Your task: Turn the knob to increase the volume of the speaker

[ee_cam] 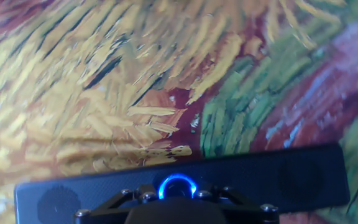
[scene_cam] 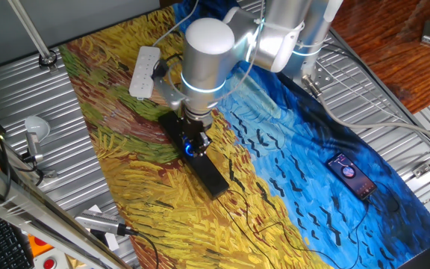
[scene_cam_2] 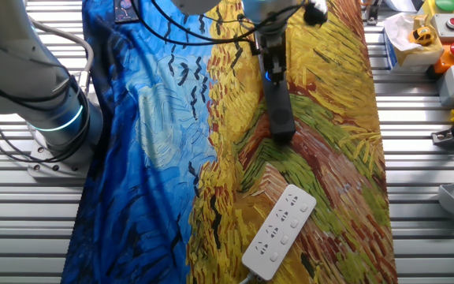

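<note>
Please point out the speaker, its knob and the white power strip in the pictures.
speaker (ee_cam: 303,177): hand view, right part of its top.
knob (ee_cam: 177,186): hand view, inside the blue ring.
white power strip (scene_cam_2: 279,231): the other fixed view, middle of its face.

Bench (scene_cam: 394,104) of ridged metal, a painted cloth (scene_cam: 140,172) of yellow and blue spread over it, on the cloth a long black speaker (scene_cam: 204,166), a white power strip (scene_cam: 145,71), a small black phone (scene_cam: 353,176)

The gripper (scene_cam_2: 271,65) comes down onto the long black speaker (scene_cam_2: 278,106). A little blue light shows there. A white power strip (scene_cam_2: 280,231) lies near on the painted counter (scene_cam_2: 148,142).
</note>
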`<state>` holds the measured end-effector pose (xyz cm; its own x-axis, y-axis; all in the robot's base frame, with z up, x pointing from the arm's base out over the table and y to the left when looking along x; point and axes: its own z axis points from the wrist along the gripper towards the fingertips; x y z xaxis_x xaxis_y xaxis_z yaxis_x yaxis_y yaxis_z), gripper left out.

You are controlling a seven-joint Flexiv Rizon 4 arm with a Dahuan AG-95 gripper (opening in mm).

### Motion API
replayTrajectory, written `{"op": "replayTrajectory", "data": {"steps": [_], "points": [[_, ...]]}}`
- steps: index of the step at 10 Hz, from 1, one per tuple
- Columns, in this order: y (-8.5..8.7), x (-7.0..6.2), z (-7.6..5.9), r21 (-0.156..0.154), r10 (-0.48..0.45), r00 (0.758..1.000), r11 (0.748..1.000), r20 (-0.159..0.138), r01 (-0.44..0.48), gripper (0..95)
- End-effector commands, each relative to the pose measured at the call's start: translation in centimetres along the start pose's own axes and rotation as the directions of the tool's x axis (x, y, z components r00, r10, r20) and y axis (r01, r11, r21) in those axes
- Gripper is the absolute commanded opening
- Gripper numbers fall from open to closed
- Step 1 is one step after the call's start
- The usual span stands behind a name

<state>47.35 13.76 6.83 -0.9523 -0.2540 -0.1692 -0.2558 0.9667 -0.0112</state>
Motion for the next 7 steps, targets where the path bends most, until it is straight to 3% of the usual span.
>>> {"op": "replayTrajectory", "data": {"steps": [1,2,3,4,5,6,7], "points": [[0.06,-0.02,-0.97,0.019,-0.280,0.960,0.960,-0.007,0.280,38.0],[0.08,-0.04,-1.18,0.019,-0.361,0.932,0.932,-0.010,0.362,38.0],[0.08,-0.04,-1.20,0.012,-0.480,0.877,0.877,-0.010,0.480,38.0],[0.08,-0.04,-1.20,0.003,-0.569,0.823,0.823,-0.007,0.569,57.0],[0.08,-0.04,-1.20,-0.002,-0.711,0.703,0.703,-0.008,0.711,57.0],[0.08,-0.03,-1.20,-0.009,-0.832,0.554,0.554,0.002,0.832,57.0],[0.08,-0.03,-1.20,-0.013,-0.886,0.464,0.464,0.010,0.886,57.0]]}}
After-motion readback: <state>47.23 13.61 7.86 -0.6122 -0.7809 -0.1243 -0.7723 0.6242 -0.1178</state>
